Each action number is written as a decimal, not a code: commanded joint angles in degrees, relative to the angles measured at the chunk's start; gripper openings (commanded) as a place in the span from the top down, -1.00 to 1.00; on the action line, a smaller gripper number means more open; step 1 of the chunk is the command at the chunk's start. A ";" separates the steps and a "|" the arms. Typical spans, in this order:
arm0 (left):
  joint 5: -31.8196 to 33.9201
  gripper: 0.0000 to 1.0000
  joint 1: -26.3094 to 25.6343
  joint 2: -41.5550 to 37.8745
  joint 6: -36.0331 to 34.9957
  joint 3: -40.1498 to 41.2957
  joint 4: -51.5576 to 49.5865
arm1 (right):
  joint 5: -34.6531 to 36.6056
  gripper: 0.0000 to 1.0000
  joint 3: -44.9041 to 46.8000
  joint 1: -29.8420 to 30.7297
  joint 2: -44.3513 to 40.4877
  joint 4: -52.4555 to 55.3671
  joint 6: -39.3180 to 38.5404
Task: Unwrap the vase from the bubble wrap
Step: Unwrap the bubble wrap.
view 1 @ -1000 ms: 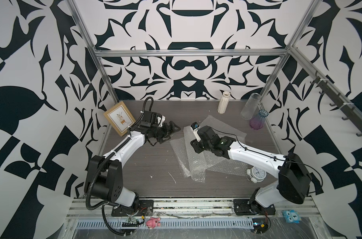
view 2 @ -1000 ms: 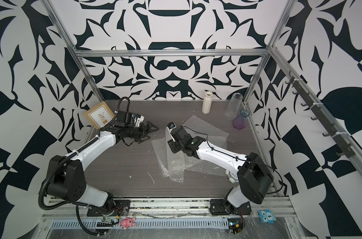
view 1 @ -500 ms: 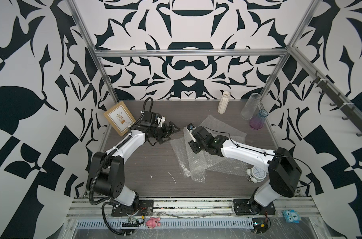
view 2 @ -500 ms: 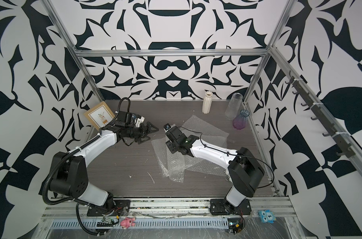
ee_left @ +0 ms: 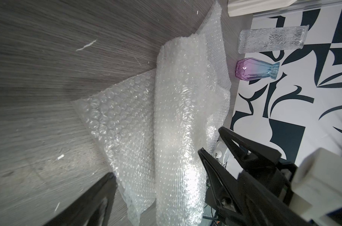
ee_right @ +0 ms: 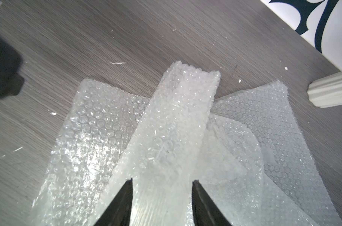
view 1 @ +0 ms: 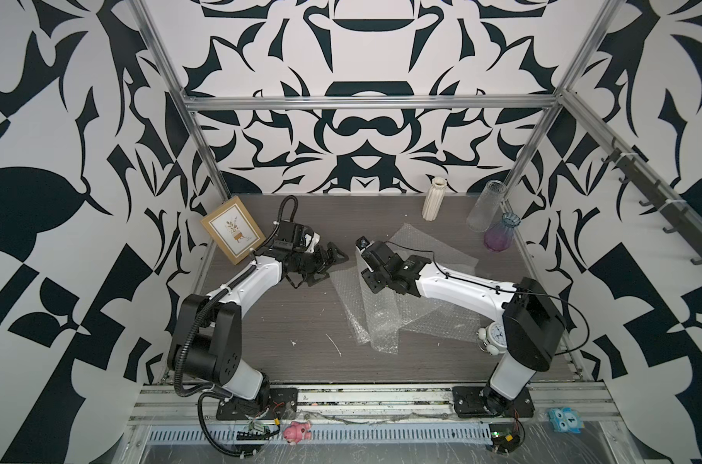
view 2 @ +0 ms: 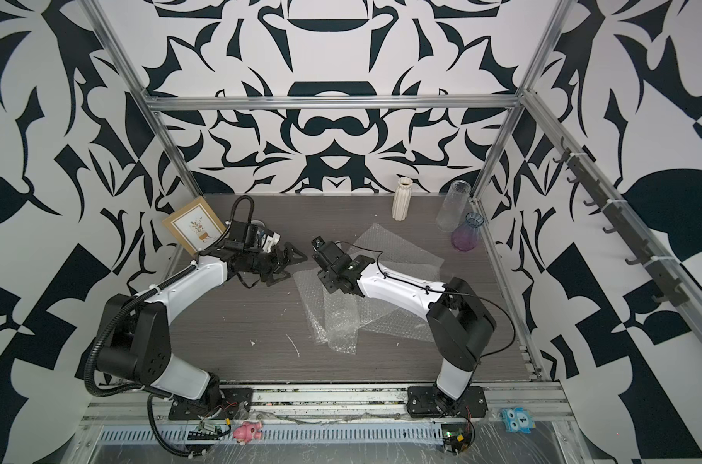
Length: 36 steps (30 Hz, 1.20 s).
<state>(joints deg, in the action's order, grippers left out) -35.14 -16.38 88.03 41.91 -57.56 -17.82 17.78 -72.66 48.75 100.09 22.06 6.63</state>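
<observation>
Jaws of the right gripper (ee_right: 162, 180) are part-spread, one on each side of a rolled bundle (ee_right: 178, 117) of the bubble wrap and hovering over it.

Jaws of the left gripper (view 1: 330, 266) are spread wide and empty. They are near the bundle's far end, not touching it, above the surface (view 1: 281, 321).

The bundle lies over loose flat sheets (view 1: 421, 317) mid-surface, under the right arm's reach. The plastic is milky and no vase outline shows through, so its contents are uncertain.

In the back right corner stand a ribbed white vase (view 1: 433, 199), a clear glass vase (view 1: 486, 205) and a purple-blue vase (view 1: 500, 235). All three are upright and bare, apart from the wrap.

Judgement: mostly done, with the sheets off and the vases out. What is left is to open this last roll and free whatever is inside.
</observation>
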 commanded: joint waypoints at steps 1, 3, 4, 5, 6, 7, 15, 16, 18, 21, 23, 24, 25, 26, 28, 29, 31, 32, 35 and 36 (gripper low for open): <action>-0.37 -0.99 0.29 -1.18 -0.77 0.54 0.33 | 3.56 0.09 -3.28 0.23 1.54 1.68 -0.92; -0.29 -0.99 0.25 -0.88 -1.03 0.20 0.27 | 4.38 0.28 -4.39 0.28 2.82 1.75 -0.54; -0.40 -0.98 0.18 -0.65 -0.96 0.02 0.25 | 5.23 0.40 -5.16 0.19 3.34 2.43 -0.12; -0.54 -0.98 0.21 -0.60 -0.95 -0.01 0.27 | 5.51 0.53 -5.57 0.21 3.47 2.89 0.34; -0.56 -0.98 0.15 -0.51 -0.95 -0.12 0.25 | 5.31 0.62 -5.65 0.21 3.43 2.71 0.55; -0.49 -0.98 0.12 -0.57 -0.87 -0.11 0.25 | 4.85 0.72 -5.51 0.23 3.03 2.47 0.61; 1.59 -0.97 -1.51 -0.51 -0.51 -0.28 0.25 | 4.05 1.00 -3.61 0.05 -0.12 -0.07 1.33; 1.91 -0.97 -1.93 -0.33 -0.43 -0.44 0.25 | 3.59 1.00 -3.18 -0.19 -0.60 -0.59 1.52; 2.56 -0.97 -2.74 0.10 -0.43 -0.75 0.25 | 2.36 1.00 -2.37 -0.87 -1.40 -1.45 2.12; 3.05 -0.97 -3.82 0.88 -0.27 -1.31 0.25 | -0.28 1.00 -0.91 -2.36 -2.64 -2.82 3.61; 3.44 -0.97 -4.55 1.52 -0.16 -1.72 0.25 | -2.21 1.00 0.41 -3.64 -3.76 -3.87 4.70; 3.65 -0.97 -4.87 1.73 -0.09 -1.96 0.25 | -3.03 1.00 1.06 -4.09 -4.26 -4.40 5.17; 3.78 -0.97 -5.34 1.96 0.00 -2.19 0.28 | -4.07 1.00 1.99 -4.67 -4.91 -5.16 5.84; 3.98 -0.96 -5.81 2.19 0.09 -2.49 0.29 | -5.12 1.00 2.93 -5.42 -5.61 -5.89 6.49; 4.57 -0.96 -6.75 2.70 0.10 -2.92 0.25 | -7.85 1.00 4.67 -6.82 -6.70 -7.41 7.91; 4.85 -0.96 -7.07 2.91 0.10 -3.15 0.25 | -9.27 1.00 5.41 -7.44 -7.14 -8.04 8.62; 5.37 -0.96 -7.93 3.34 0.23 -3.43 0.27 | -10.94 1.00 6.81 -8.66 -8.16 -9.06 9.88; 5.38 -0.97 -8.17 3.56 0.26 -3.57 0.25 | -11.33 1.00 7.36 -9.08 -8.50 -9.39 10.28; 5.48 -0.96 -8.84 4.08 0.28 -4.11 0.25 | -11.59 1.00 8.52 -9.71 -9.51 -9.73 10.72; 5.52 -0.97 -9.01 4.32 0.23 -4.14 0.25 | -11.41 1.00 8.91 -9.75 -9.80 -9.95 10.90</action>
<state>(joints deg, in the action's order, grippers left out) -30.44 -24.93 91.22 42.00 -60.12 -17.76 8.03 -64.34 38.94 92.86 14.79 15.59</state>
